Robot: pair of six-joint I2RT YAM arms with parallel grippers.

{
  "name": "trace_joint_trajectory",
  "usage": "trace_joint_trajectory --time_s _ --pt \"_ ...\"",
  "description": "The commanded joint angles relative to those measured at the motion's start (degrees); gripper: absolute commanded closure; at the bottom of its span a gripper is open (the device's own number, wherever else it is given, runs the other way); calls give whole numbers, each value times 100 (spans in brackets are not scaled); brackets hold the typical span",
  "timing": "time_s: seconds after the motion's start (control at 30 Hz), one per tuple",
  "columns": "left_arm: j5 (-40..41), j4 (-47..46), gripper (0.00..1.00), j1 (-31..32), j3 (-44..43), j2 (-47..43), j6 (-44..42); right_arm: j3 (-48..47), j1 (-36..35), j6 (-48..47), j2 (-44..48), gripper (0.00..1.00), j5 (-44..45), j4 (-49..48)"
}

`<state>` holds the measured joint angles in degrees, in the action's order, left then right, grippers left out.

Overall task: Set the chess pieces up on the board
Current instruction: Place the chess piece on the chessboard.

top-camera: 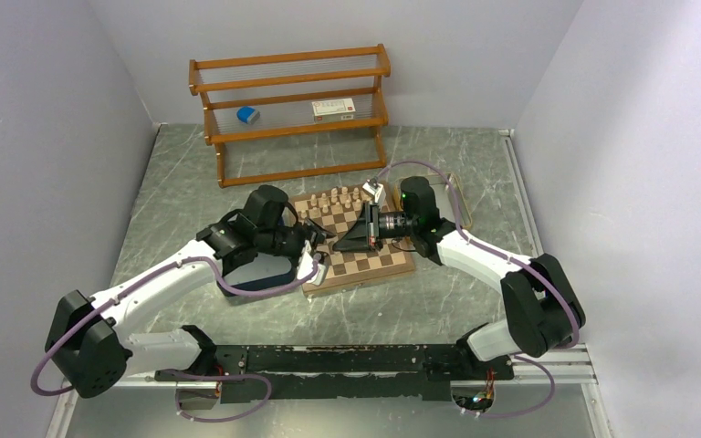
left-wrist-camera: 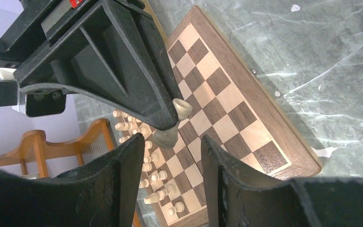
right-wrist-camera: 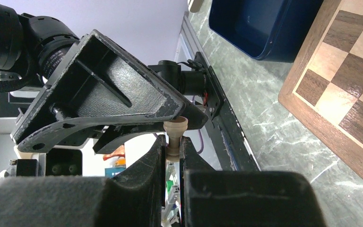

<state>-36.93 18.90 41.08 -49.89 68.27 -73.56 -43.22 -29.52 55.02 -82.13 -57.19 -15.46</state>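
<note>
Pinching a cream chess piece between its fingers, the right tool hung tilted over the chessboard, the piece held clear of the squares. Facing it, the left tool had its fingers spread, with nothing between them. Along the board's far edge other cream pieces stood in rows, and a navy tray lay near the board on the grey surface
</note>
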Motion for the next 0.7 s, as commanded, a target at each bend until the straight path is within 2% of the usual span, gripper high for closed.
trace_joint_trajectory --time_s 0.0,0.27,0.5,0.67 --pt "-324 63 50 40 -169 29 -220 -128 24 107 -38 90 6 -145" --pt "-324 149 67 39 -316 168 32 -137 25 70 -86 90 78 -120" --pt "-405 168 61 39 -295 204 -146 -129 24 99 -196 90 33 -190" --pt "-390 224 65 38 -349 241 -179 -222 29 61 -265 90 50 -110"
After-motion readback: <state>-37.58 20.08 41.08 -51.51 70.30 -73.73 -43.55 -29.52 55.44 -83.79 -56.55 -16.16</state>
